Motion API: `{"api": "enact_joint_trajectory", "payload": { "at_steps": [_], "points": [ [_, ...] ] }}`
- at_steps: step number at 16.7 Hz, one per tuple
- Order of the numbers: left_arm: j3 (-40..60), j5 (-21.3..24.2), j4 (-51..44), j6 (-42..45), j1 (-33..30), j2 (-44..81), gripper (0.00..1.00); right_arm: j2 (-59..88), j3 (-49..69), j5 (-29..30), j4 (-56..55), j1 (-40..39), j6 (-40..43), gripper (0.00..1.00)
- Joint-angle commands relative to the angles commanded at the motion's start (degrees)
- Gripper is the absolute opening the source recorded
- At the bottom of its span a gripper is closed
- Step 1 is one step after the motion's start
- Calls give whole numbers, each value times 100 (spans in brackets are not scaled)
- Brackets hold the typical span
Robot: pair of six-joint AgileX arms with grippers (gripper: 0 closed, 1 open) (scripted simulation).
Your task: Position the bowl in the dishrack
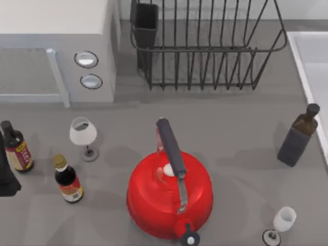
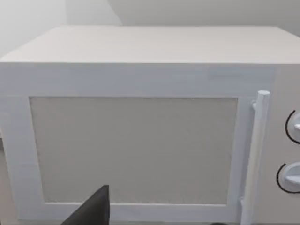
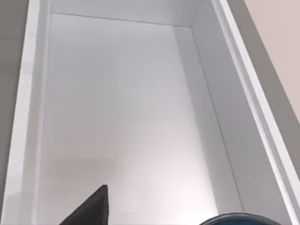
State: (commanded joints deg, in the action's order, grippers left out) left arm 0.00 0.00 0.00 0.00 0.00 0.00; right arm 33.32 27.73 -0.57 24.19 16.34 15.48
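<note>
Big black wire dishrack point(image 1: 205, 46) at the table's twelve o'clock edge, standing upright with tall thin bars, nothing inside. Black box-shaped cup point(image 1: 145, 23) hooked on its ten o'clock corner. Small sliver of bowl point(image 3: 236, 219), dark teal, inside a white basin.

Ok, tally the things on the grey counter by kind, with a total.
Bottles: 3
Wine glasses: 2
Red kettle: 1
Dishrack: 1
Microwave: 1
Total: 8
</note>
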Motion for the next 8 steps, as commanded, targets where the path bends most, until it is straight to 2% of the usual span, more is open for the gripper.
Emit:
{"api": "enact_joint_trajectory", "payload": {
  "at_steps": [8],
  "points": [
    [0, 0, 0, 0, 0, 0, 100, 4376, 3133, -31, 2879, 1841, 1861, 100]
  ]
}}
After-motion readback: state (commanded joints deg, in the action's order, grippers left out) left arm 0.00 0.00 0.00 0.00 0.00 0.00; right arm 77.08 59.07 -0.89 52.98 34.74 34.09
